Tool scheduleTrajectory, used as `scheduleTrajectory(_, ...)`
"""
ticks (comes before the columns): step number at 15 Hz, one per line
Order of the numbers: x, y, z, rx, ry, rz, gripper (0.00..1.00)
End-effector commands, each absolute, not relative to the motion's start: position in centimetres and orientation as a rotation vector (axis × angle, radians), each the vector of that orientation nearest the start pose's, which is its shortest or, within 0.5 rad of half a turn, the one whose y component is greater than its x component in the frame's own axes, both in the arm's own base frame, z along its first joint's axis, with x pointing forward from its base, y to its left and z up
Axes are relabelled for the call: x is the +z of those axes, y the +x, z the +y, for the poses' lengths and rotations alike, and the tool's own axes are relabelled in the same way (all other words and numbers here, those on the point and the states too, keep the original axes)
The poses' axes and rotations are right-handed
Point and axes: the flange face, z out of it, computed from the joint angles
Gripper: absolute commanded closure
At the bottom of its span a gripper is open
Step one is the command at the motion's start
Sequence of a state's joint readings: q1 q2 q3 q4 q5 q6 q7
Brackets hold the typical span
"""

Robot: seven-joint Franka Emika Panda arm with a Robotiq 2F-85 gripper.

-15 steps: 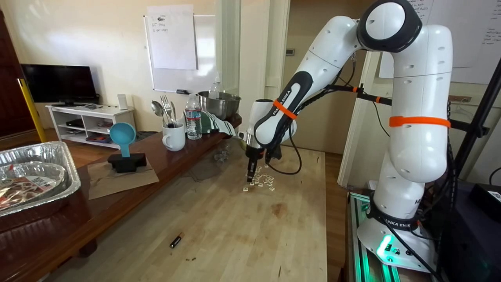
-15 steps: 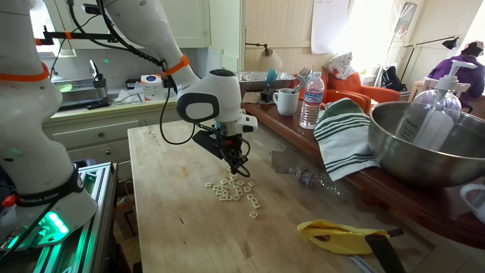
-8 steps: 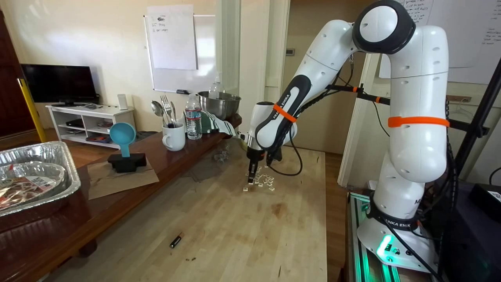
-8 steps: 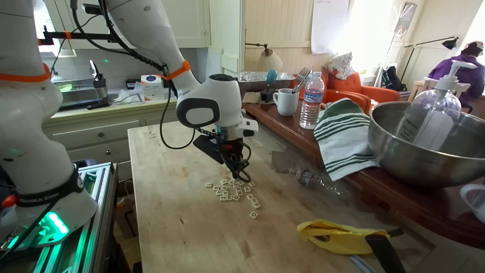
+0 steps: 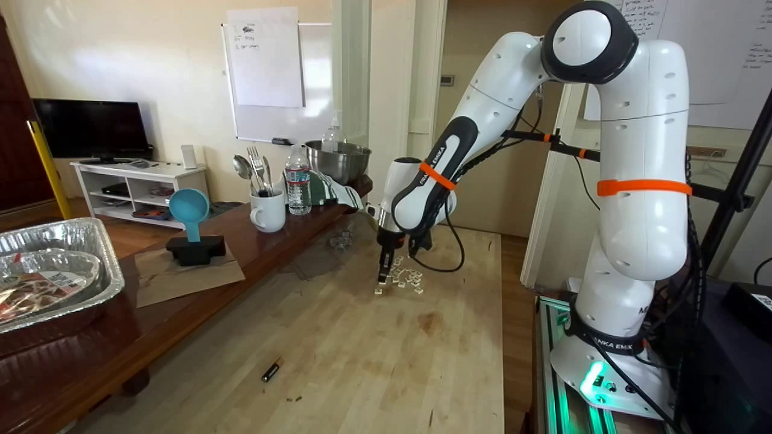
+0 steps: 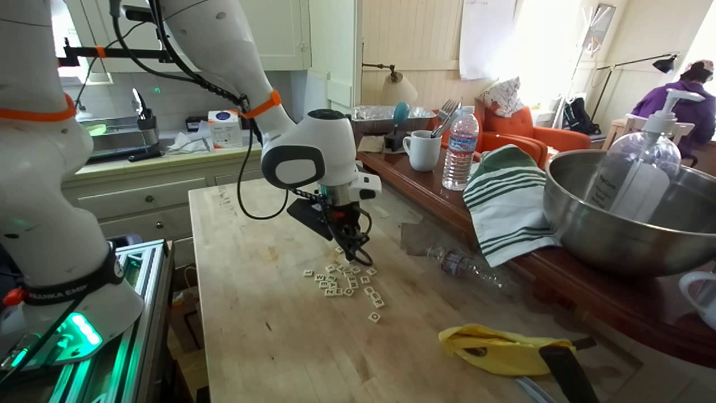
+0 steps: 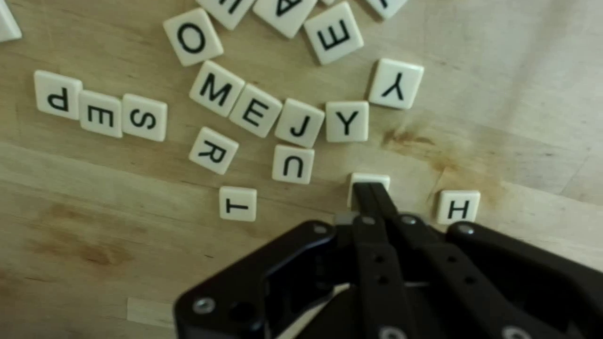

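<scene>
Lying just below and right of the wrist view's centre, one square tile, without a long axis, is overlapped by the tips of the gripper, which are pressed together on nothing visible; its letter is hidden and contact cannot be confirmed. In an exterior view, a lone tile is seen just below the tips. In an exterior view, the tips are masked by cables above scattered tiles.

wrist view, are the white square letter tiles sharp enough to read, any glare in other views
Wrist view: tiles mostly crisp and legible, black metal gripper dark, slightly soft; in an exterior view, bright window behind orange armchair washes out white.
</scene>
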State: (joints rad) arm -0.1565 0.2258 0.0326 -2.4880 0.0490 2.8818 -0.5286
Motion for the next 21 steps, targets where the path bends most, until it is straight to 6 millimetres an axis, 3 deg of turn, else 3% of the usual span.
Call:
scheduleTrajectory(1, 19.8, 48.4, -5.4, -0.236, -3.095, -0.562, 1.00)
scheduleTrajectory(21, 18.9, 47.6, -3.8, -0.184, -3.045, -0.637, 1.00)
